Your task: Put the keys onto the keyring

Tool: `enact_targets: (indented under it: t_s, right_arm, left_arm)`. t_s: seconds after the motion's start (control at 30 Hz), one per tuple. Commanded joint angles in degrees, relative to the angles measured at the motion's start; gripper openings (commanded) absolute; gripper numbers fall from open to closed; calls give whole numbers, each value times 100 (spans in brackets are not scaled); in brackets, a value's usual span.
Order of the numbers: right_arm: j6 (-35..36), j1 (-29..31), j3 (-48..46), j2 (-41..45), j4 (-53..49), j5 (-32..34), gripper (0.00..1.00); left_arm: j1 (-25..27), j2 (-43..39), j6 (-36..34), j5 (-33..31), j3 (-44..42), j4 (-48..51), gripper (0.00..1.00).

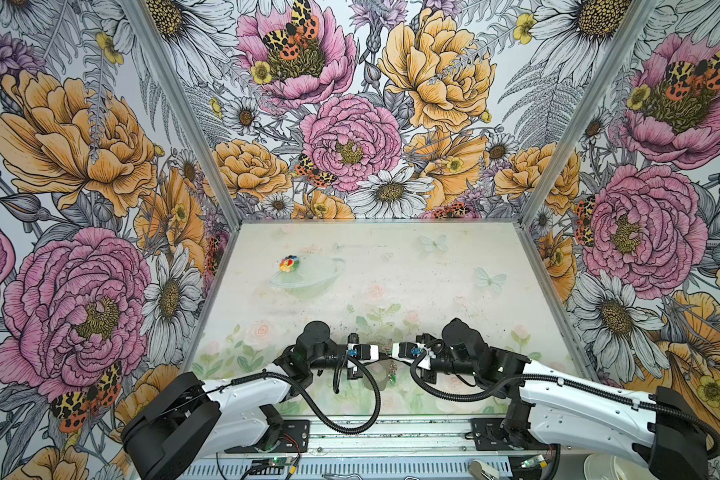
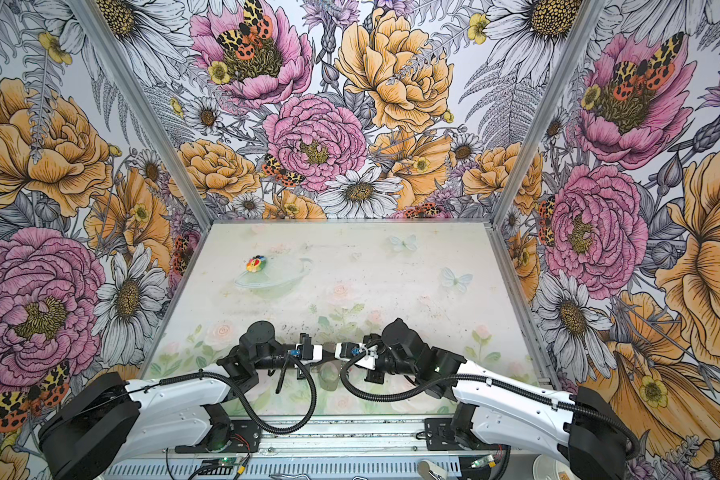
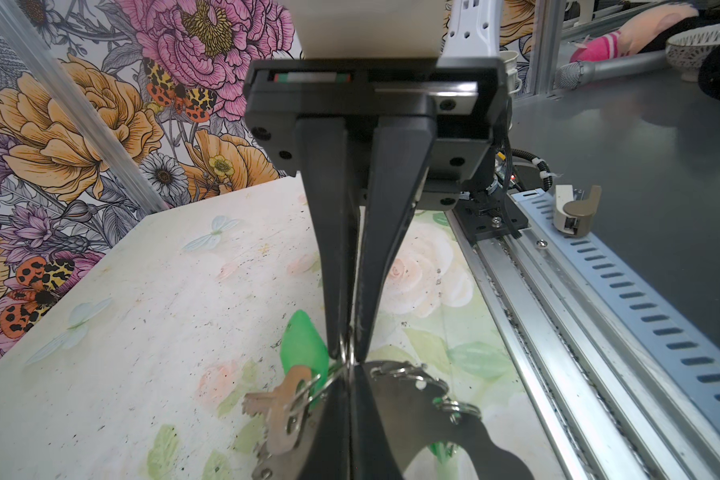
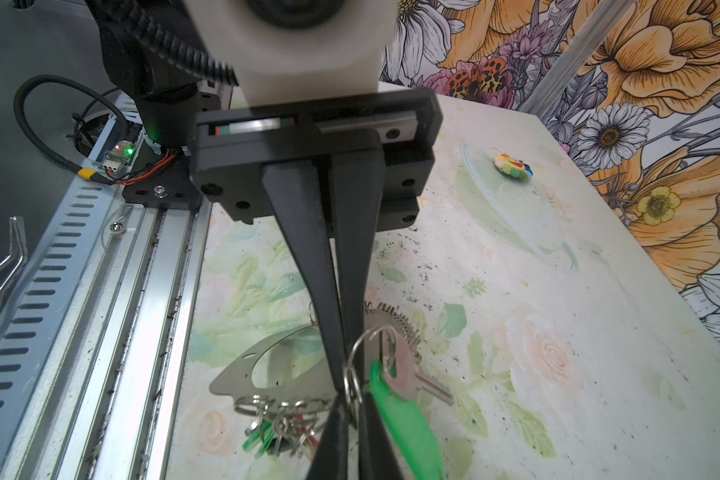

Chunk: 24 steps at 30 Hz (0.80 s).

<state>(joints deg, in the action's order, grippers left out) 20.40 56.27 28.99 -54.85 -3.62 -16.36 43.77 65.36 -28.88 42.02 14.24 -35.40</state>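
Left gripper (image 3: pixel 350 360) and right gripper (image 4: pixel 351 391) are both clenching the key (image 4: pixel 404 370) by its wire ring (image 4: pixel 358 341); next is likely hooking it onto the keyring (image 4: pixel 229 384).

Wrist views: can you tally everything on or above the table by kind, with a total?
Keyring: 1
Keys: 2, the second half hidden among loops
Large split ring: 1, pinched from both sides
End effectors: 2, left end effector and right end effector, both shut
Multicoloured toy: 1
Total: 7
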Motion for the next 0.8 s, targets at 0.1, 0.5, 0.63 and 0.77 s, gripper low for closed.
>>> enact_targets:
  t_s: [0.1,0.5,0.63,0.77]
  right_arm:
    - [-32,9,199,-30,231,132,0]
    - [496,19,685,348,-880,1075,0]
    - [699,68,980,268,-1315,1149,0]
    - [907,101,1273,193,-1689,1219,0]
  left_arm:
    - [88,95,-46,153,143,-81,0]
    - [-113,-617,185,-335,-124,-92,22]
    - [-149,-942,205,-714,-226,-132,27]
    - [-150,-1210,302,-1160,-281,-314,30]
